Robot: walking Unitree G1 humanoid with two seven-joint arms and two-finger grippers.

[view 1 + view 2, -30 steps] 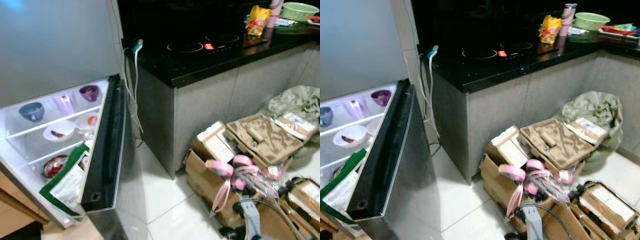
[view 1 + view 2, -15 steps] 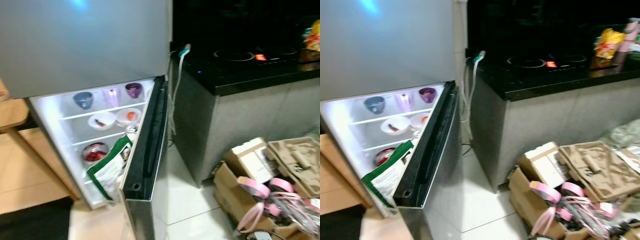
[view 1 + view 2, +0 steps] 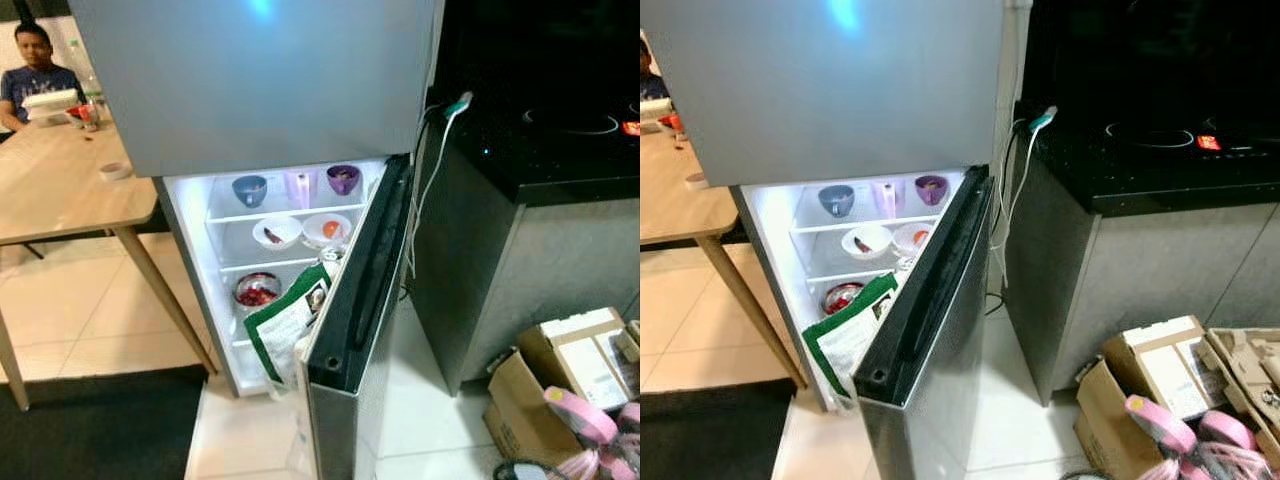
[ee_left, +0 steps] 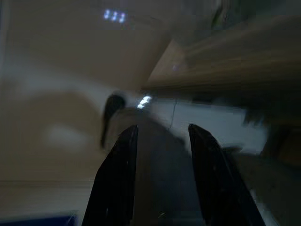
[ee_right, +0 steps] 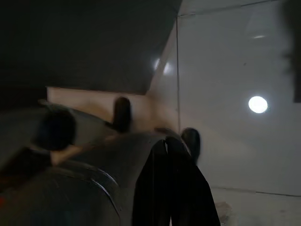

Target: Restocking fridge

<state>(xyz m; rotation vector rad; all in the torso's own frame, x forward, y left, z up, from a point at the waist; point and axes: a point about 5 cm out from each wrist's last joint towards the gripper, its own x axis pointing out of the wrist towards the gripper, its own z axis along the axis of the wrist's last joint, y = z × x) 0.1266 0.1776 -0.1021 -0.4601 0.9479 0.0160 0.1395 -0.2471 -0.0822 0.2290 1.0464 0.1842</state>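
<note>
The fridge (image 3: 260, 80) stands in the middle of the eye views, its upper door closed and its lower door (image 3: 360, 290) swung wide. The lit shelves hold a blue bowl (image 3: 249, 189), a pink cup (image 3: 299, 186) and a purple bowl (image 3: 343, 178), with two white bowls (image 3: 277, 233) below them and a red-filled bowl (image 3: 257, 291) lower down. A green and white bag (image 3: 285, 330) leans in the door shelf. In the left wrist view my left gripper (image 4: 162, 136) is open and empty. My right gripper (image 5: 165, 146) hangs shut over the pale floor, holding nothing.
A wooden table (image 3: 60, 180) stands left of the fridge, with a person (image 3: 35, 65) seated at its far end. A black counter with a hob (image 3: 540, 140) is on the right, cardboard boxes (image 3: 570, 370) below it. A dark mat (image 3: 100, 430) lies front left.
The camera has swung left: the fridge has come from the left edge to the middle, the boxes have slid to the right edge, and the table and person have come into view.
</note>
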